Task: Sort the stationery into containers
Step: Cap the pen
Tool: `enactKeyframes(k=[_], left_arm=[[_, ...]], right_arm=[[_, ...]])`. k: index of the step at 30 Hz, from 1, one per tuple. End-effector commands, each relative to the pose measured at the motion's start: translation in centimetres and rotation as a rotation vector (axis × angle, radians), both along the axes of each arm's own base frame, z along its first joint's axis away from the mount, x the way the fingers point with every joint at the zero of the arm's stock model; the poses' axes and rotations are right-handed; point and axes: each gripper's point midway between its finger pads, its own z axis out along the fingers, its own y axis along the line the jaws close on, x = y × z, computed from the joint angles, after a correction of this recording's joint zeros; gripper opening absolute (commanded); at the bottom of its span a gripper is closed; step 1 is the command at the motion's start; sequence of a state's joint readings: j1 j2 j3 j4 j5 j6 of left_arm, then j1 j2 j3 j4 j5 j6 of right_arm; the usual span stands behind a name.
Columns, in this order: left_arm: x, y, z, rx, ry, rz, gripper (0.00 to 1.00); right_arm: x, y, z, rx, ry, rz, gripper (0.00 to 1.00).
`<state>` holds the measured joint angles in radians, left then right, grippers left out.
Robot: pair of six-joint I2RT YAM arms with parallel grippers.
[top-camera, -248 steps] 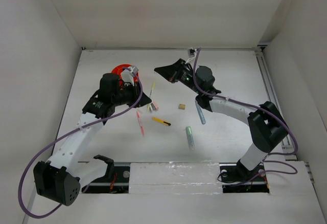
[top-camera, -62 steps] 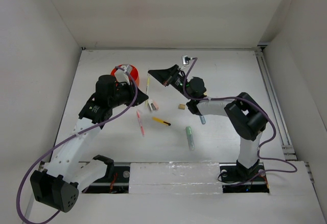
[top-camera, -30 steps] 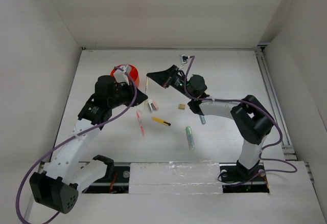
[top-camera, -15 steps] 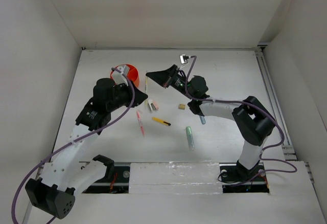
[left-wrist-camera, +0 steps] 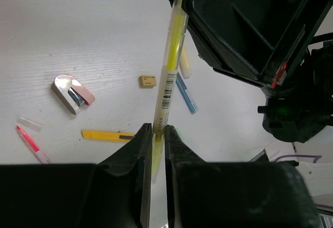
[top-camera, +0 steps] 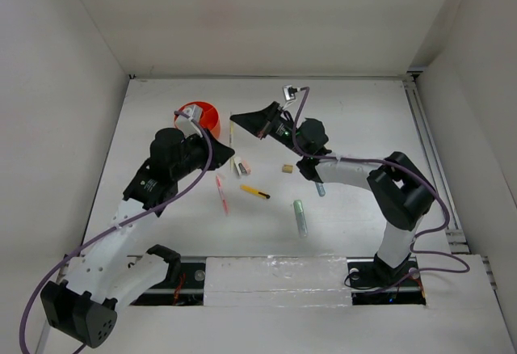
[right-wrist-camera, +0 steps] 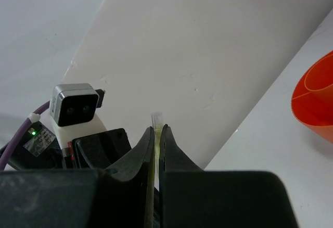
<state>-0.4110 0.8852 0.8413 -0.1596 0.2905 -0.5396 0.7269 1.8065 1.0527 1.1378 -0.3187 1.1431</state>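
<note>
The left gripper (top-camera: pixel 229 158) and right gripper (top-camera: pixel 234 117) were both clamped on the pale yellow pen (top-camera: pixel 232 135) (one end apiece). The orange cup (top-camera: pixel 203 115) stood just left of the right gripper. Bare table (top-camera: pixel 355 107) ran beyond it to the back wall (top-camera: pixel 266 23). The left arm (top-camera: pixel 137 200) had shifted since half a second earlier, leaving about as much of the cup in view.

The orange cup (top-camera: pixel 208 116) stands upright at the back left of the table (top-camera: pixel 363 128). The pale yellow pen (left-wrist-camera: pixel 169 77) is clamped at both ends, by the left gripper (left-wrist-camera: pixel 156 134) and the right gripper (right-wrist-camera: pixel 156 131), clear of the table. Lying flat and apart from one another are the pink pen (top-camera: pixel 221 194), yellow-black pen (top-camera: pixel 255 191), tan eraser (top-camera: pixel 287 169), grey-blue pen (top-camera: pixel 318 185) and pale green pen (top-camera: pixel 300 217).
</note>
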Motion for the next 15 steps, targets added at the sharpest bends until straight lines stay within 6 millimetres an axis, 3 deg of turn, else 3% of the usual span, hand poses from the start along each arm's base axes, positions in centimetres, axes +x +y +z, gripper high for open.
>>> enactKeyframes(k=[1,2,4,15], left_arm=[[4.1,2.6,7.4,-0.077,-0.247,0.213,0.0],[4.3,2.5,7.1,-0.064,-0.242,0.211,0.0],[4.3,2.5,8.6,-0.072,-0.282,0.209,0.0],[4.4,2.0,9.6,-0.087,-0.318,0.18,0.0]], right_arm=[[-5.5,2.0,-0.2,-0.08,-0.038,0.224,0.0],[-5.5,2.0,-0.4,-0.09,-0.038,0.222,0.0],[-5.4,2.1,-1.0,-0.108,-0.029,0.219,0.0],[-5.7,2.5,-1.7,-0.142,-0.04,0.228,0.0]])
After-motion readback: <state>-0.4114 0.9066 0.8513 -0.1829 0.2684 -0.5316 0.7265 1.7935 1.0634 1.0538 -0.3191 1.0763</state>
